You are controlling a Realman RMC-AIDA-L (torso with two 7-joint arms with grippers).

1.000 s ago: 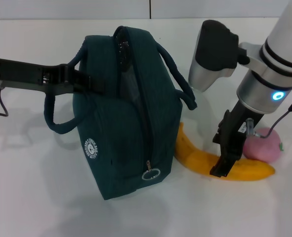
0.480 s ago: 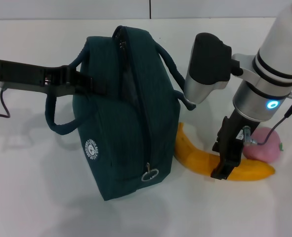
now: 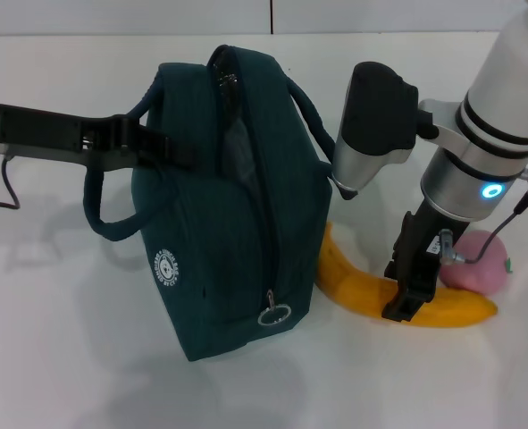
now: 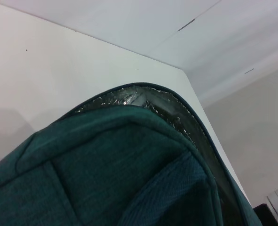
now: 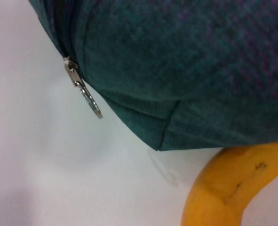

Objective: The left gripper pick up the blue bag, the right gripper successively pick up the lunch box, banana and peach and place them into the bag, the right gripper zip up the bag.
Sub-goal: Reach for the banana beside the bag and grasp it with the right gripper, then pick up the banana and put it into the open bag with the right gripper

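Black left arm (image 3: 58,134) with silver cylinder, white-and-silver right arm (image 3: 487,116), glowing blue ring, possibly grey cables

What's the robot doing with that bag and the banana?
It's packing a lunch. The left tool holds the blue bag upright on the white table by one handle. The right tool is down on the banana beside the bag, about to pick it up. The peach waits just behind.
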